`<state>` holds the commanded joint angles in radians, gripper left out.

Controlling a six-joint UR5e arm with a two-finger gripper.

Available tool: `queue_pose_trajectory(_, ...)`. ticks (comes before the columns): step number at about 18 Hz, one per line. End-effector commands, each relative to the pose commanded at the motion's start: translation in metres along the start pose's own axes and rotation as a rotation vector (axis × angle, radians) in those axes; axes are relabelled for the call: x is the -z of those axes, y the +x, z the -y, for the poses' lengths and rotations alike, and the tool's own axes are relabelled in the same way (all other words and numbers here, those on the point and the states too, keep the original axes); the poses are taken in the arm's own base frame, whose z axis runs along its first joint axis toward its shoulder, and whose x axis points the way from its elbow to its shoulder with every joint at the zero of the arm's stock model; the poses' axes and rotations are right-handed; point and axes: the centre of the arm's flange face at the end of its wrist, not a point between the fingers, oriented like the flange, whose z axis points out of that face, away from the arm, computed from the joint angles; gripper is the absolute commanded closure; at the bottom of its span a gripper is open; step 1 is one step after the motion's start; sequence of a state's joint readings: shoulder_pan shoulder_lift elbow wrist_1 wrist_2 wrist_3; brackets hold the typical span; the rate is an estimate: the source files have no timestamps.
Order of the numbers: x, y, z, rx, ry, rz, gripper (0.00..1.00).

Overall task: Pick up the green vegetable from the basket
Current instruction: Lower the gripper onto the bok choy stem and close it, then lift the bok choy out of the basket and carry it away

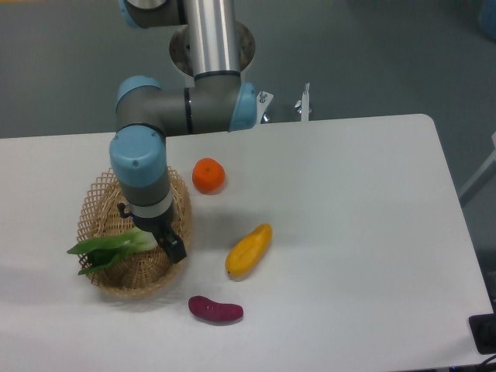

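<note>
Camera view from above the table shows the gripper (168, 242) low over the basket (99, 205), at the pale bulb end of the green vegetable (112, 246). One dark finger (175, 248) shows plainly on the side of the bulb nearest the yellow fruit (249, 249); the other finger shows on the opposite side of the wrist, so the jaws stand apart and have not closed on anything. The bulb seems to lie right against the first finger, perhaps between the two, but the angle leaves that unsure.

The green vegetable lies in the basket, in the half nearer the camera, stretched crosswise. Its whitish-green base points toward the gripper, and only a small part of it shows beside the wrist. Its dark green leaves spread flat the other way, with their tips reaching over the lattice rim at the basket's left edge.

The robot arm (139, 167) comes down over the basket's far half and hides much of the weave there. An orange (208, 175) sits on the table (364, 232) just beyond the basket's rim. The yellow fruit lies apart from the basket, and a purple sweet potato (215, 309) lies nearer the camera, below both.
</note>
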<state>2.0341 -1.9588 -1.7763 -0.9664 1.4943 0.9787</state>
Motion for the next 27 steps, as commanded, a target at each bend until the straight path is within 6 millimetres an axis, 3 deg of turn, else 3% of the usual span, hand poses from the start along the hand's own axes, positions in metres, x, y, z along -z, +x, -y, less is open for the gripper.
queue_pose_trajectory(6, -0.027, 0.005, 0.01, 0.032, 0.014, -0.062, 0.0)
queue_pose_trajectory(10, -0.029, 0.007, 0.011, 0.023, 0.012, -0.066, 0.0)
queue_pose_trajectory(15, -0.026, 0.008, 0.011, 0.031, 0.014, -0.068, 0.58)
queue_pose_trajectory(17, -0.018, 0.01, 0.011, 0.03, 0.02, -0.062, 0.76)
queue_pose_trajectory(19, -0.008, 0.009, 0.009, 0.033, 0.028, -0.051, 0.81)
queue_pose_trajectory(27, 0.028, -0.001, -0.003, 0.072, 0.119, -0.04, 0.81)
